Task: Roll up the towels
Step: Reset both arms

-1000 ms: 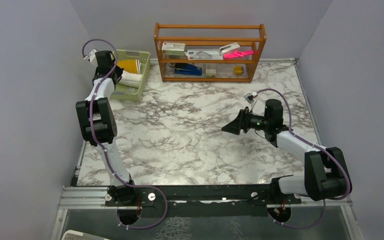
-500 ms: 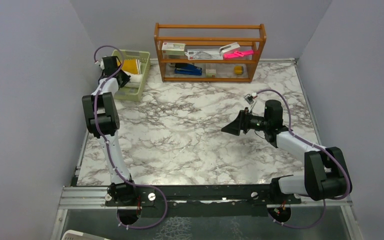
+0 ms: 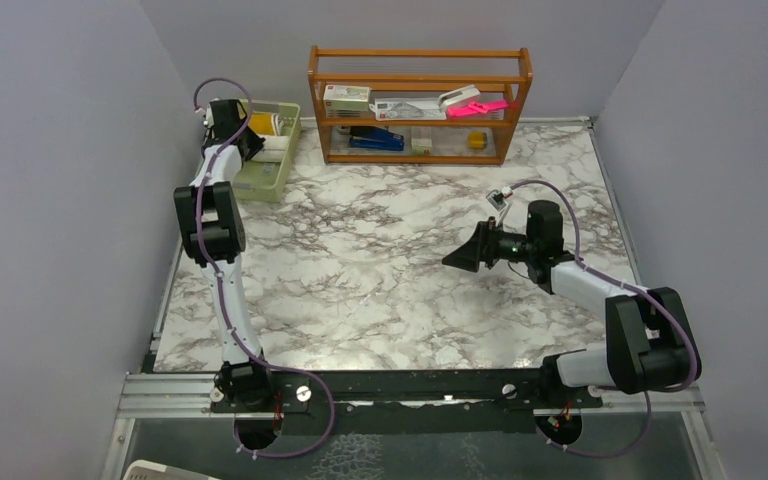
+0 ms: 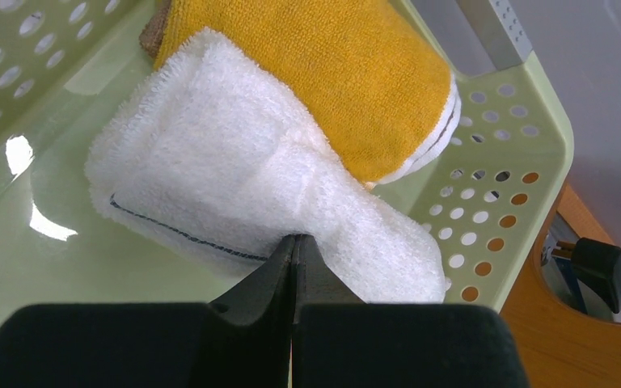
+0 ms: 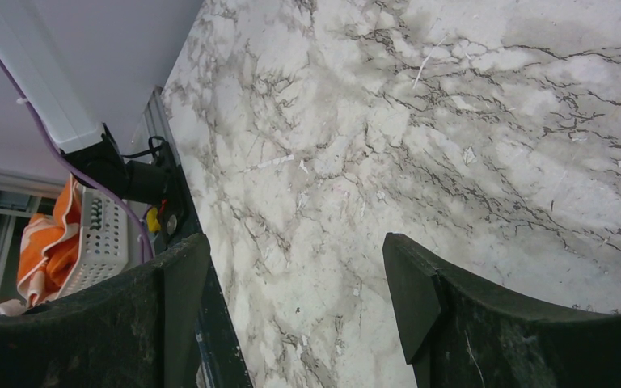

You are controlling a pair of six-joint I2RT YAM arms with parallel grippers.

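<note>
In the green basket [image 4: 501, 162] the cream-white towel [image 4: 234, 170] lies slantwise just ahead of the clenched jaws of the left gripper [image 4: 293, 242], the mustard-yellow towel [image 4: 331, 81] behind it; the right gripper [image 5: 291, 250], jaws released, hangs well apart over the bench [image 5: 453, 121].

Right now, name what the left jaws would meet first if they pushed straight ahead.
The fluffy cream-white towel in the pale green perforated basket, right at their shut tips; contact unclear.

The left arm [image 3: 210, 215] has stretched farther back. The left claw [image 4: 293, 242] has moved deeper into the green basket [image 3: 272, 180], reaching the white towel [image 4: 226, 162].
</note>
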